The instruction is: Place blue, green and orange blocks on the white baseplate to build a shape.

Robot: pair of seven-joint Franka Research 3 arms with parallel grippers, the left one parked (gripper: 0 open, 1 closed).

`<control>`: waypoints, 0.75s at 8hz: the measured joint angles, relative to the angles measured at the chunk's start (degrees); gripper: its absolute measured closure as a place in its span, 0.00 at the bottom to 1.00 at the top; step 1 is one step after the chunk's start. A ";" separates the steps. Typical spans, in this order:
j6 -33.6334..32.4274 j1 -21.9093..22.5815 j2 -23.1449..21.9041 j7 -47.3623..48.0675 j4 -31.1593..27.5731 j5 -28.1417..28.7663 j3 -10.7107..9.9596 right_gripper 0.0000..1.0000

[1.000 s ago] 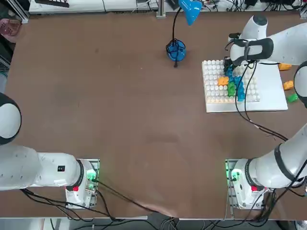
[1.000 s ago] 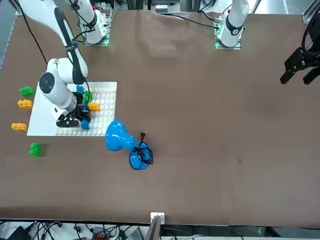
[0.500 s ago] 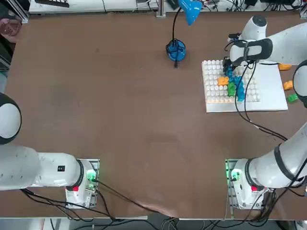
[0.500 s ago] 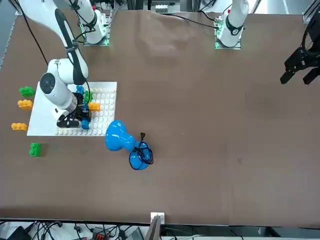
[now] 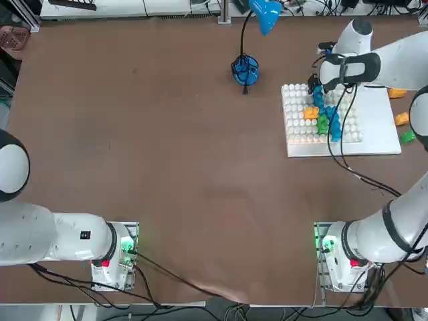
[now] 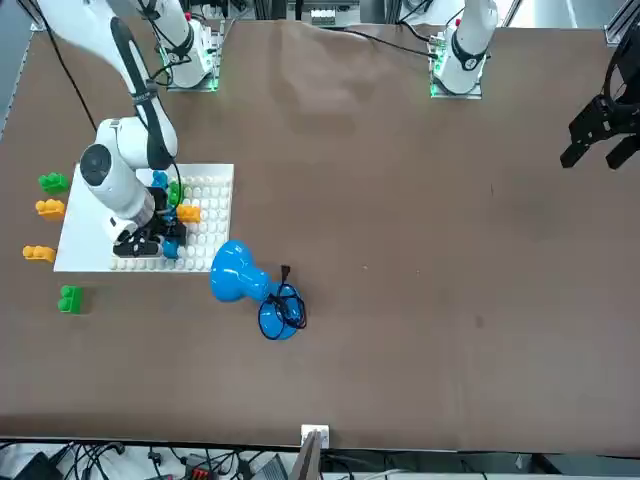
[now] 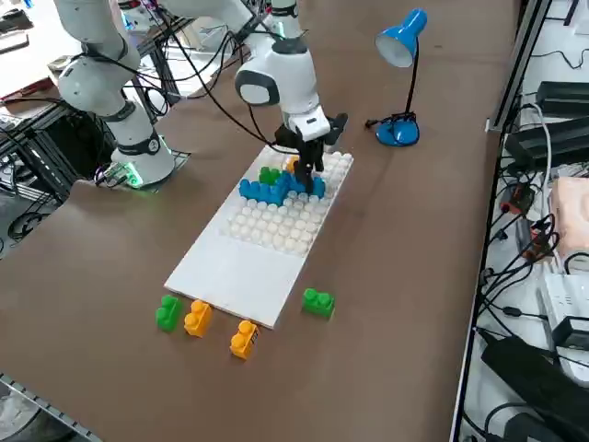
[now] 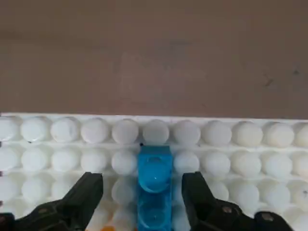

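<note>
Blocks in blue [image 8: 154,185] stand on the white baseplate [image 5: 378,137], and in the wrist view we see one blue block between the two fingers [image 8: 84,195] of the right gripper [image 8: 144,192], with a clear gap on each side. The jaws stand wide open and hold nothing. In the top view we find the right gripper at the upper right of the frame, over the far end of the blue row [image 5: 329,114]; in the side view it sits at upper centre, pointing down at the same blocks.

Beside the blue row we see a green block [image 5: 322,124] and an orange block [image 5: 310,113], both on the studded part of the plate. The smooth strip of the plate is bare.

Off the plate, on the brown desk [image 5: 167,134], we count loose pieces at the right edge of the top view: two orange blocks [image 5: 401,118] and a green one [image 5: 406,136]. The side view shows another green block [image 7: 318,301] lying near the plate's near corner.

A blue desk lamp [image 5: 246,69] stands on the desk at upper centre of the top view, near the plate.
</note>
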 joint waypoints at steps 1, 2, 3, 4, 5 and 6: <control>-2.54 0.14 -2.49 0.06 1.03 0.01 -0.02 0.00; -6.90 0.05 -5.32 0.10 2.88 0.03 -0.25 0.00; -11.92 -0.30 -8.04 0.11 5.25 0.13 -0.63 0.00; -16.63 -1.12 -10.51 0.11 7.66 0.20 -0.87 0.00; -20.95 -2.18 -12.74 0.11 9.91 0.22 -1.03 0.00; -25.13 -3.35 -14.80 0.11 12.22 0.22 -1.12 0.00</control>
